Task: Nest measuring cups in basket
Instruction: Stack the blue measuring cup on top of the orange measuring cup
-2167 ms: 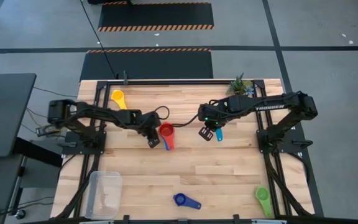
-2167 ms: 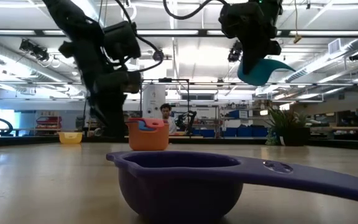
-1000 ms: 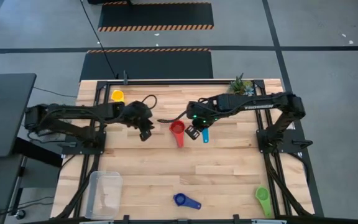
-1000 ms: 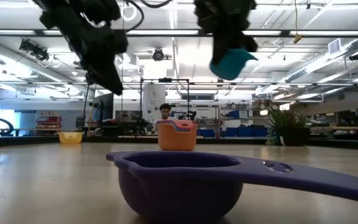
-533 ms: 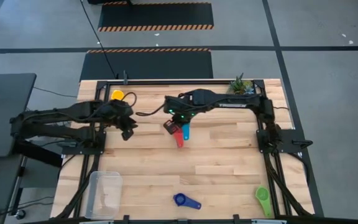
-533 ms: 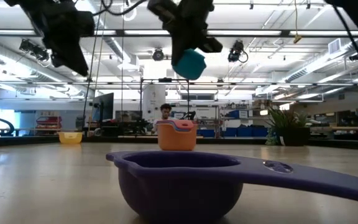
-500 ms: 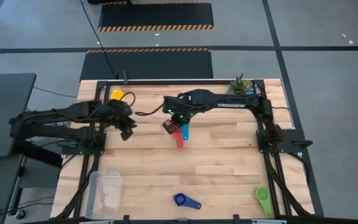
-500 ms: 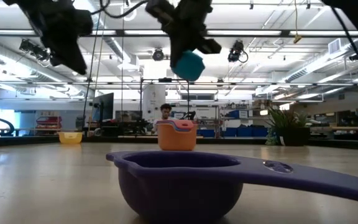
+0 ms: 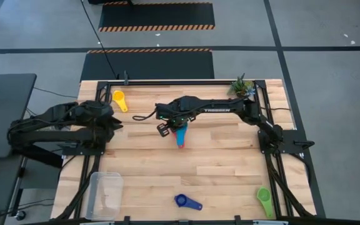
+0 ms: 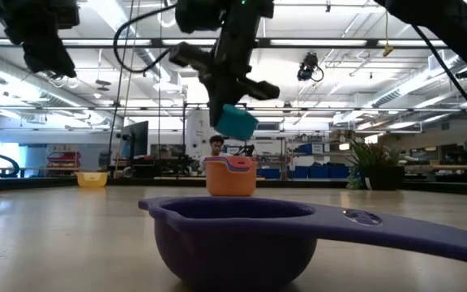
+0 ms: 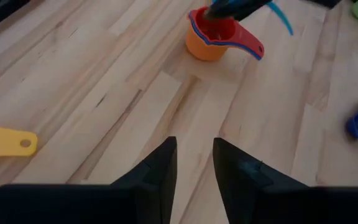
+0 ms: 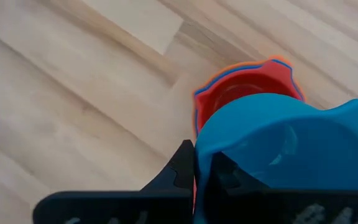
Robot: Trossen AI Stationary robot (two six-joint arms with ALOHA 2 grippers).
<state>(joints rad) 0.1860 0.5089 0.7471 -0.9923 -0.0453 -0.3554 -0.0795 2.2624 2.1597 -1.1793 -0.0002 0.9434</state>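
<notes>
A stack of nested measuring cups [image 9: 180, 139], orange outside with blue and red inside [image 12: 241, 93], stands on its base mid-table. Just above the stack hangs a light blue cup [image 10: 235, 122], with my right gripper [image 10: 227, 85] shut on it. My left gripper [image 11: 194, 168] is open with nothing between its fingers, high up near the table's left edge [image 9: 111, 122]. A yellow cup [image 9: 119, 97], a dark blue cup [image 9: 181, 200] and a green cup [image 9: 264, 197] lie apart on the table. The basket [image 9: 105, 194] stands at the near left corner. My right gripper holds the light blue cup by its wall at the rim [image 12: 196, 155], on the side away from the handle [image 11: 281, 17]. One finger is outside the wall and one inside. The fingers slant steeply down from above. The cup hangs tilted, clear of the stack.
A small plant [image 9: 241, 86] stands at the far right corner. In the low view the dark blue cup [image 10: 233, 235] fills the foreground. Bare wood lies between the stack and the basket.
My right gripper has carried the light blue cup toward the table's left and downward, rolling its wrist, to just above the stack. My left gripper has drawn back toward the left edge and risen. The stack has moved a little to the right.
</notes>
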